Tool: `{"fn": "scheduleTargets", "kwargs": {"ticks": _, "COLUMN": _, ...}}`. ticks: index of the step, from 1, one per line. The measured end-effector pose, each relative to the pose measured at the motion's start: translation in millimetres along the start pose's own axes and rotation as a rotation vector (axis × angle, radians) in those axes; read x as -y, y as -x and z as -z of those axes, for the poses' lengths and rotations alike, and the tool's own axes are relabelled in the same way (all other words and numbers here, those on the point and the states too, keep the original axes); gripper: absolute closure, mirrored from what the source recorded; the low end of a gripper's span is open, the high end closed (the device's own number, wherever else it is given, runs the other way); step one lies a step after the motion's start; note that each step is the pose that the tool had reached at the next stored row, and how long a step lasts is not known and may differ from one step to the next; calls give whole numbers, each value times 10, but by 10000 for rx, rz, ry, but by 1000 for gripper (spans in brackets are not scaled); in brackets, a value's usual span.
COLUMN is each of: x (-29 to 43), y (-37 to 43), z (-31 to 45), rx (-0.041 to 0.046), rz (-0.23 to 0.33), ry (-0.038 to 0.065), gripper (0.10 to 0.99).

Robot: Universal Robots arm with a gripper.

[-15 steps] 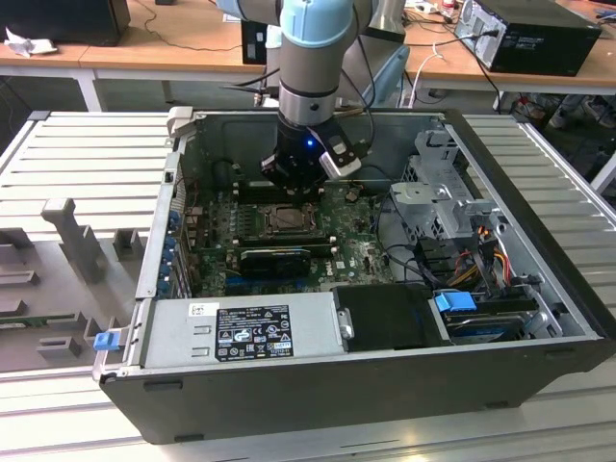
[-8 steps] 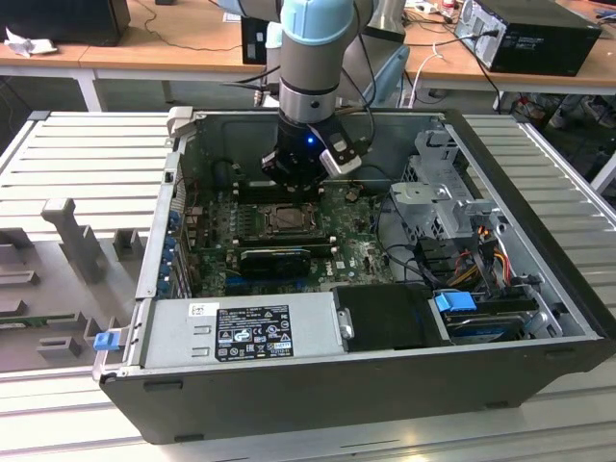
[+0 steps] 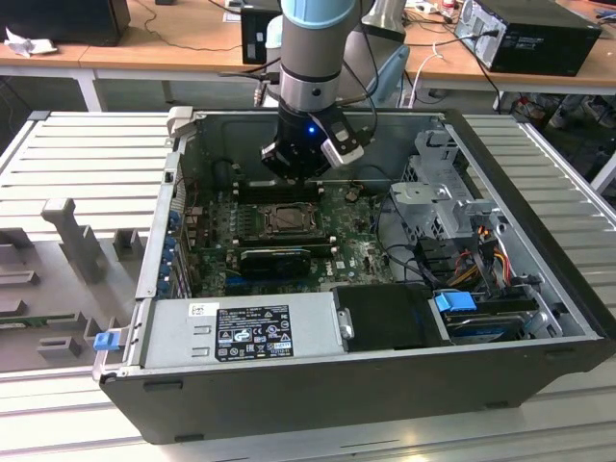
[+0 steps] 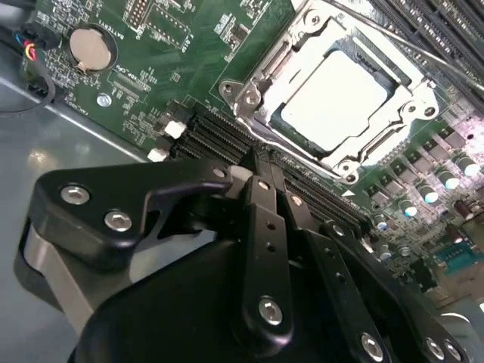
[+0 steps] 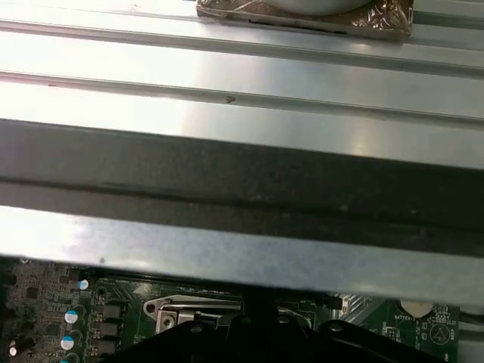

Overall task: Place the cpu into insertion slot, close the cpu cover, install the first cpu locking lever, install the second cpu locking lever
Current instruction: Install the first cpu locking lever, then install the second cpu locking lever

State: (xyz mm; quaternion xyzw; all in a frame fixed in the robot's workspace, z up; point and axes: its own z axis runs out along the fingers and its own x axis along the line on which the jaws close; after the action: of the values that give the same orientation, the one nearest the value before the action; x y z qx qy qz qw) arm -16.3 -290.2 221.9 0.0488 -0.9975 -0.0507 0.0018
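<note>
Inside the open computer case (image 3: 318, 385), the motherboard (image 3: 346, 252) lies flat and face-up, which gives the arm straight top-down access. cpu (image 4: 339, 94) is already seated in the insertion slot (image 4: 249, 68): its pale metal top shows through the square window of the cpu cover (image 4: 412, 76), and the cover looks folded down flat over it. Seen from the exterior view, the socket sits near board centre, at about 12 to 1 o'clock from the power supply (image 3: 241, 327) at the case's near wall. Levers: I can't tell whether either is latched; a thin rod crosses just past the cover's far edge.

Arm comes in vertical from above, wrist pointing down, gripper (image 3: 300, 166) hanging over the far edge of the socket, at its 12 o'clock. Second wrist view has the black finger linkage drawn in close together, fingertips narrow and carrying nothing, low over the memory slots (image 4: 219, 140) beside the socket.
</note>
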Motion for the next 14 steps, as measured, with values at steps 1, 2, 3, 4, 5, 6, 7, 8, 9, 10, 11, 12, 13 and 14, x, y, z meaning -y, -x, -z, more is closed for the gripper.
{"fn": "scheduleTargets", "kwargs": {"ticks": 1, "x": 3, "y": 0, "z": 0, "rx": 1, "rz": 1, "ry": 0, "gripper": 980}}
{"fn": "scheduleTargets", "kwargs": {"ticks": 2, "x": 7, "y": -1, "z": 1, "rx": 0, "rz": 1, "ry": 0, "gripper": 980}}
{"fn": "scheduleTargets", "kwargs": {"ticks": 3, "x": 11, "y": -1, "z": 1, "rx": 0, "rz": 0, "ry": 0, "gripper": 980}}
{"fn": "scheduleTargets", "kwargs": {"ticks": 4, "x": 15, "y": -1, "z": 2, "rx": 0, "rz": 0, "ry": 0, "gripper": 980}}
{"fn": "scheduleTargets", "kwargs": {"ticks": 5, "x": 19, "y": -2, "z": 2, "rx": 0, "rz": 0, "ry": 0, "gripper": 980}}
{"fn": "scheduleTargets", "kwargs": {"ticks": 6, "x": 25, "y": -2, "z": 3, "rx": 0, "rz": 1, "ry": 0, "gripper": 980}}
{"fn": "scheduleTargets", "kwargs": {"ticks": 7, "x": 31, "y": -3, "z": 3, "rx": 0, "rz": 0, "ry": 0, "gripper": 980}}
{"fn": "scheduleTargets", "kwargs": {"ticks": 8, "x": 42, "y": -4, "z": 4, "rx": 0, "rz": 1, "ry": 0, "gripper": 980}}
{"fn": "scheduleTargets", "kwargs": {"ticks": 9, "x": 48, "y": -5, "z": 5, "rx": 0, "rz": 0, "ry": 1, "gripper": 980}}
{"fn": "scheduleTargets", "kwargs": {"ticks": 10, "x": 54, "y": -5, "z": 5, "rx": 0, "rz": 0, "ry": 0, "gripper": 980}}
{"fn": "scheduleTargets", "kwargs": {"ticks": 11, "x": 61, "y": -6, "z": 6, "rx": 0, "rz": 0, "ry": 0, "gripper": 980}}
{"fn": "scheduleTargets", "kwargs": {"ticks": 12, "x": 68, "y": -7, "z": 7, "rx": 0, "rz": 0, "ry": 0, "gripper": 980}}
{"fn": "scheduleTargets", "kwargs": {"ticks": 13, "x": 77, "y": -8, "z": 8, "rx": 0, "rz": 1, "ry": 0, "gripper": 980}}
{"fn": "scheduleTargets", "kwargs": {"ticks": 14, "x": 100, "y": -10, "z": 10, "rx": 0, "rz": 0, "ry": -1, "gripper": 980}}
